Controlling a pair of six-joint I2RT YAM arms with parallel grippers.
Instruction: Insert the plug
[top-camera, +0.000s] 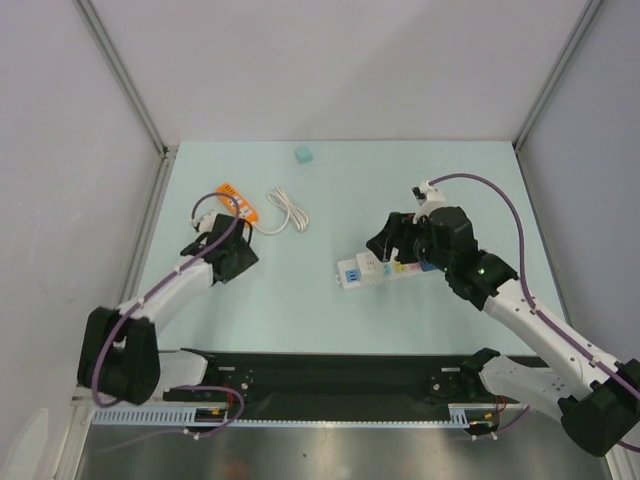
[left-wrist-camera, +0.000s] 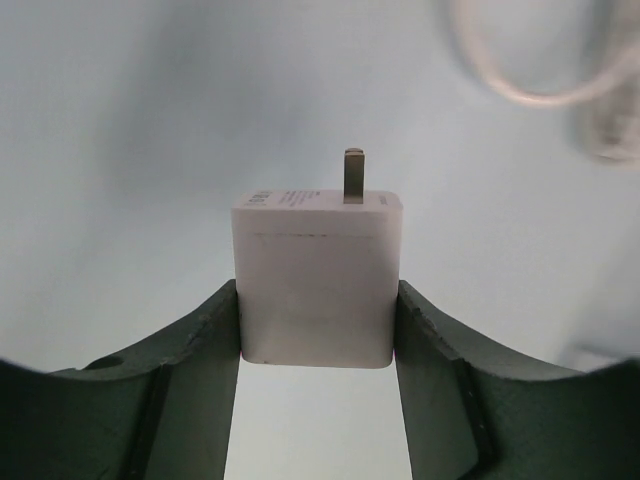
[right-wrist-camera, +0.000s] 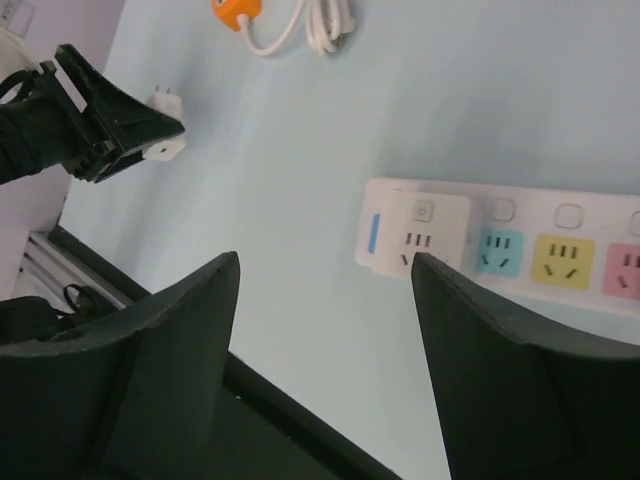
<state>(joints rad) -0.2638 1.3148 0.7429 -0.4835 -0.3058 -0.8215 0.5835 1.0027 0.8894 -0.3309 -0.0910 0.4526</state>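
Plug (left-wrist-camera: 318, 285) fine print; left wrist view only

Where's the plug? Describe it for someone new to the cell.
On the left side of the pale-green table, find the left gripper. Clamped in it is a small white cube-shaped charger plug, prongs out. The nearby white cable lies loose and coiled, with an orange end.

Plug print: faint grey lines on the prong face of the white plug (left-wrist-camera: 318, 290), too blurred to read.
Power strip (right-wrist-camera: 520, 250): nothing legible.
Orange piece (top-camera: 238, 202), 11 o'clock on table: nothing legible.
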